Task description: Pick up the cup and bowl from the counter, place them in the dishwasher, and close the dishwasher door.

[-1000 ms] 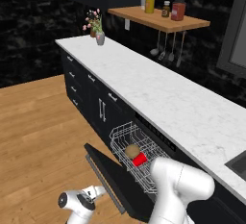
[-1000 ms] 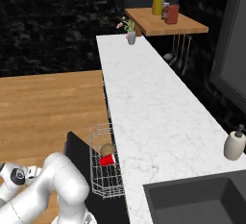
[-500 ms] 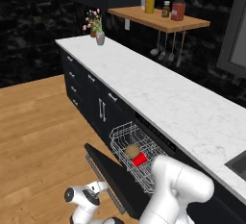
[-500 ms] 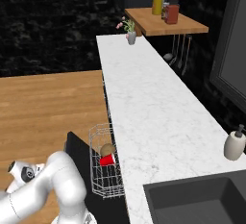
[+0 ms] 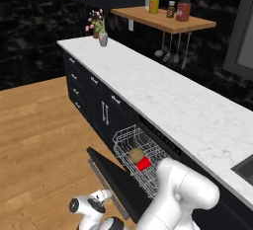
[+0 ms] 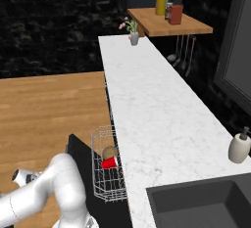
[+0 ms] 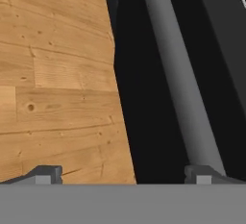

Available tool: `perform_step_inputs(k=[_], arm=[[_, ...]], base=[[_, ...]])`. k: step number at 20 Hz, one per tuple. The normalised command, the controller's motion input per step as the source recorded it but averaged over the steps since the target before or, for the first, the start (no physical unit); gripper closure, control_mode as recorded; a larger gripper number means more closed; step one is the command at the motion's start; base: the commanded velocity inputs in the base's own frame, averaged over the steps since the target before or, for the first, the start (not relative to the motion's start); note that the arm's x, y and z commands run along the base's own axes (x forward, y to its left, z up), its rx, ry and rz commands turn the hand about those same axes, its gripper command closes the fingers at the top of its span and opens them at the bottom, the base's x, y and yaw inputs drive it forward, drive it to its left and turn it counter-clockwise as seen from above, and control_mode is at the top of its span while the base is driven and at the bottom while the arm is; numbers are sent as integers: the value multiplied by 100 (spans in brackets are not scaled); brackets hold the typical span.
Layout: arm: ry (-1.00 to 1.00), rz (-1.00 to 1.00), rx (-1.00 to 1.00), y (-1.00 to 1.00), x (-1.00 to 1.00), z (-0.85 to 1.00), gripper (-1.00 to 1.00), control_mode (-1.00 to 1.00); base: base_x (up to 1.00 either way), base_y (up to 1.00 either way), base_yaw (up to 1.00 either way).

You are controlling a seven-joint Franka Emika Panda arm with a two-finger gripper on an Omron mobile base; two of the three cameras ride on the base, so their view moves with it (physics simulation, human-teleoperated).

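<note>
The dishwasher door (image 5: 117, 178) hangs partly open at a slant, its white wire rack (image 5: 123, 137) pulled out above it. In the rack lie the tan bowl (image 5: 136, 155) and, beside it, the red cup (image 5: 144, 164); from the right side the bowl (image 6: 109, 152) and the cup (image 6: 109, 163) show the same way. My gripper (image 5: 104, 196) is low, near the floor at the door's outer edge. In the hand view the gripper (image 7: 124, 175) is open. The door's grey bar handle (image 7: 178, 74) runs just above its right fingertip (image 7: 202, 174). Nothing is between the fingers.
The white marble counter (image 5: 163, 95) runs over dark cabinets. A flower vase (image 5: 103, 39) stands at its far end, under a wooden shelf (image 5: 163, 20) with jars. A soap dispenser (image 6: 239, 147) stands by the sink (image 6: 196, 202). Wood floor (image 5: 39, 140) lies left of the door.
My hand has shifted a little toward the door's outer edge, staying low by the floor. The gripper stays open. Cup, bowl and door have not moved.
</note>
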Motion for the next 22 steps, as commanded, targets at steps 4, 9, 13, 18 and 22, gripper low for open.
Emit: perform_step_inputs(k=[4,9,13,18,22], arm=[[-1,0,-13,24,41,-63,-100,-100],[0,-1,-10,-20,46,-63,-100,-100],[0,0,-10,-19,77,-82,-100,-100],[-6,0,-8,0,83,-73,-100,-100],[-9,0,-9,-22,70,-72,-100,-100]], base=[[0,0,0],[0,0,0],[0,0,0],[0,0,0],[0,0,0]])
